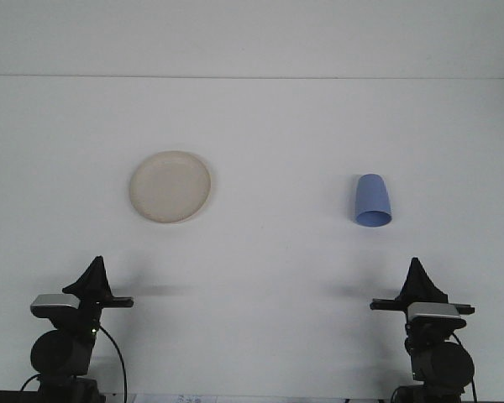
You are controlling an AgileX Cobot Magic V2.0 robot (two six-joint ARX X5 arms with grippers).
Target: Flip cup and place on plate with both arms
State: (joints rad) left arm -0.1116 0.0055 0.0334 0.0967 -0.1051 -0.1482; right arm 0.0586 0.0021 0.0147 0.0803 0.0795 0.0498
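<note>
A round cream plate (170, 186) lies flat on the white table, left of centre. A light blue cup (373, 200) rests on the right side. Its narrow base points away from me and its wider rim faces the near edge. My left gripper (96, 267) sits low at the near left, well short of the plate, with its fingers closed to a point and nothing in them. At the near right my right gripper (416, 269) is likewise shut and empty, a little nearer than the cup and slightly to its right.
The white table (269, 277) runs back to a pale wall, with its far edge (252, 77) as a thin line. Black cables hang beside both arm bases at the bottom of the front view.
</note>
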